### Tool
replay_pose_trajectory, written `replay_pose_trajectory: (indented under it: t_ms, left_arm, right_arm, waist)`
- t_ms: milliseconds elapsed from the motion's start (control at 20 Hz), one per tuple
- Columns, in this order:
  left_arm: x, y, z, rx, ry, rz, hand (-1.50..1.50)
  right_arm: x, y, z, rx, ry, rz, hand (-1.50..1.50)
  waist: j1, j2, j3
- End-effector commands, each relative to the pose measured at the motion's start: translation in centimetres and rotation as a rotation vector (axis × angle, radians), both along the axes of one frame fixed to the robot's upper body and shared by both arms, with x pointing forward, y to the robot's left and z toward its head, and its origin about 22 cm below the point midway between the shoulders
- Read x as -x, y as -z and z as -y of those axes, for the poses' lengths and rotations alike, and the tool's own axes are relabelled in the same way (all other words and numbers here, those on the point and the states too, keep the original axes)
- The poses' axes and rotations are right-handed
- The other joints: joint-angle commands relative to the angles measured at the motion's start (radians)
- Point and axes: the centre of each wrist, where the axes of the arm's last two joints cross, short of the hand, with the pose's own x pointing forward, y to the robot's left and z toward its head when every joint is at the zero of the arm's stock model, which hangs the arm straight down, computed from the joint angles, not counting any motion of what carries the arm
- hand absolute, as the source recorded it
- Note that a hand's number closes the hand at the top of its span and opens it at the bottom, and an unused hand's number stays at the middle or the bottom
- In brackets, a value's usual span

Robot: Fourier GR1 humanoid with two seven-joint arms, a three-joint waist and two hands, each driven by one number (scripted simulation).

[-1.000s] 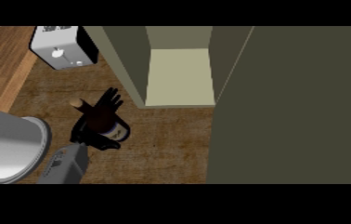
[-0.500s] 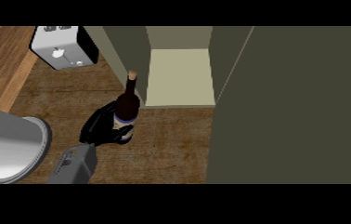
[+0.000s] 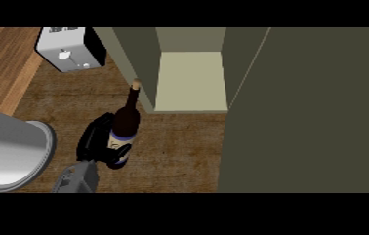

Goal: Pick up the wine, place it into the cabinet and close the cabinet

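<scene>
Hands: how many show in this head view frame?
1. The left hand sits at lower left, fingers curled round the wine bottle, just left of the open cabinet. The right hand shows nowhere; it may be outside the view.

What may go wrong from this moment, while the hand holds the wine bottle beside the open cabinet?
The wine bottle has its top right beside the cabinet, at the left wall's front edge; carried straight across, the neck may strike it.
The left hand curls round the lower part only, so the tall bottle may tip.
Set too near the front of the shelf, it may be hit by the closing door.
</scene>
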Motion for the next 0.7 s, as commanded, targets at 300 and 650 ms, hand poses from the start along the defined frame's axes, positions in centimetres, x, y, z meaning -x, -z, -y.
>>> replay_pose_trajectory:
  t_ms: [300, 650]
  left_arm:
    - [4.9, 0.1, -0.5, 0.076, -0.289, 0.208, 1.5]
    - [6.3, -3.2, 2.4, 0.095, -0.185, 0.239, 1.5]
  right_arm:
    - [4.0, -3.1, 0.9, -0.055, -0.03, 0.065, -1.5]
    - [4.2, -2.9, 1.0, -0.051, -0.03, 0.059, -1.5]
  waist:
    - [0.004, -0.003, 0.001]
    - [0.002, -0.002, 0.001]
